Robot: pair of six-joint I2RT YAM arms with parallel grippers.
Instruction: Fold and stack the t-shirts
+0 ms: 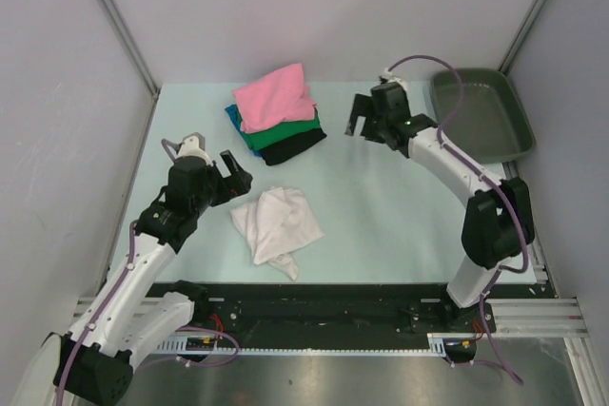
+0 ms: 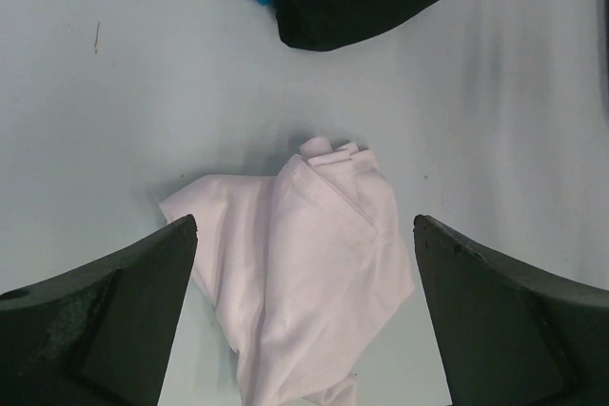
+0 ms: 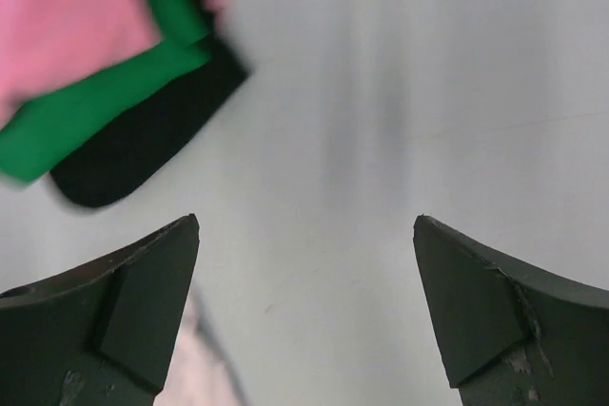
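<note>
A white t-shirt (image 1: 276,223) lies crumpled in a heap at the table's near middle; in the left wrist view this t-shirt (image 2: 304,273) fills the space below my fingers. My left gripper (image 1: 238,170) hovers just left of it, open and holding nothing (image 2: 304,221). At the back sits a stack of folded t-shirts: pink (image 1: 274,94) on top, then green (image 1: 285,130), teal-blue (image 1: 233,117) and black (image 1: 295,147). My right gripper (image 1: 366,128) hangs open and empty to the right of the stack (image 3: 306,221), over bare table, with the pink (image 3: 67,16), green (image 3: 95,106) and black (image 3: 143,145) shirts at upper left.
A dark grey-green plastic tray (image 1: 514,135) stands at the back right corner, behind the right arm. Grey walls close in the table on the left, back and right. A black rail (image 1: 324,306) with the arm bases runs along the near edge.
</note>
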